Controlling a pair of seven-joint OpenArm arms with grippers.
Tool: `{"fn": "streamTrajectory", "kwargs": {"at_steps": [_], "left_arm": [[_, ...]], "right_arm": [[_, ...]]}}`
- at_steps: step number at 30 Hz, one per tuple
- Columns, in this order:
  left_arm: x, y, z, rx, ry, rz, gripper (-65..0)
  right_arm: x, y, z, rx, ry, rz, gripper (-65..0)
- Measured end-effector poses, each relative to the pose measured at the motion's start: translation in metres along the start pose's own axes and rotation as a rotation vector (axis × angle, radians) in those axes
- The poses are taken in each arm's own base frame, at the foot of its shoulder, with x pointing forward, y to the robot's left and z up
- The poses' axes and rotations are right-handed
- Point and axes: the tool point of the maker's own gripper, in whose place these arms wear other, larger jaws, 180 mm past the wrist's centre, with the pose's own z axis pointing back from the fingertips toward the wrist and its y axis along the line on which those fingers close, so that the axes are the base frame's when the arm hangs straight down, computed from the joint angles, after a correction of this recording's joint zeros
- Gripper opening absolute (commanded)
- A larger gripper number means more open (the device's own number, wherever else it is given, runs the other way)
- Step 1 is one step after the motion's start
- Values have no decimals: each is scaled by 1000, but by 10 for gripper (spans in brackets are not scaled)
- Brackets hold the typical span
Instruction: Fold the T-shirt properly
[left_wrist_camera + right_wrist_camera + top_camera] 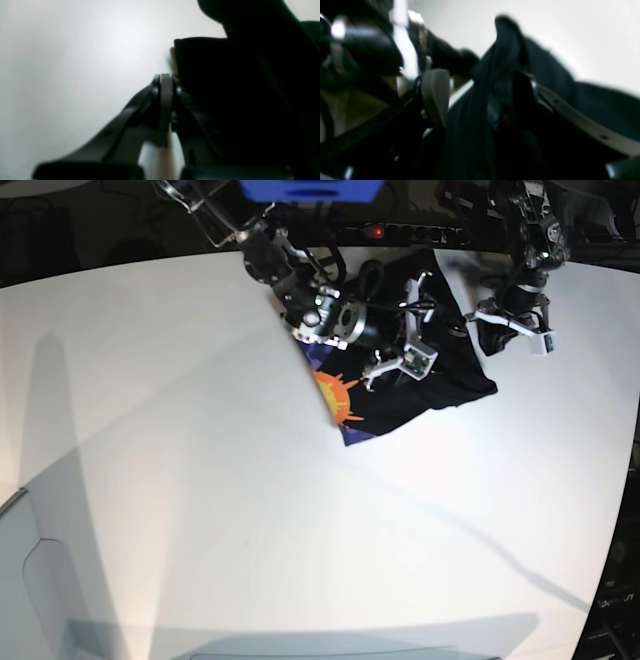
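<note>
While the T-shirt (425, 385) lies bunched at the far edge of the white table (200, 480), sun print showing, I see my right gripper (480, 97) spread wide around a raised fold and my left gripper (165, 86) pressed together, empty.

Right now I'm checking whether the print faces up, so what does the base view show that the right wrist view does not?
Only the base view shows the T-shirt's orange sun and purple print facing up at its near edge, the white table around it, and both arms, only the right one over the cloth. Only the right wrist view shows the right hand close up, its jaws spread with bunched black cloth between them. Both show the black T-shirt on the white table and the right hand at it.
</note>
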Motion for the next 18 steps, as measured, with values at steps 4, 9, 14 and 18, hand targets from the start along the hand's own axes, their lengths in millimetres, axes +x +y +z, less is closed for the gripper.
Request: {"fn": "streamTrajectory", "kwargs": {"at_steps": [4,9,14,18], "left_arm": [[17,5,8,22,-53,-5,-614],[33,17,26,65,-95,-34,-563],[46,41,45,138,-139,-31,-536],[58,72,65,229,-185,-13,-532]], "right_arm": [[46,1,21,-30,-161,5,-248],[24,-29,47,-144,-118,-35,-249],[2,-41,63,-187,-75,-52,-353],[-26,-25,69,-173,-24,-100,-509]]}}
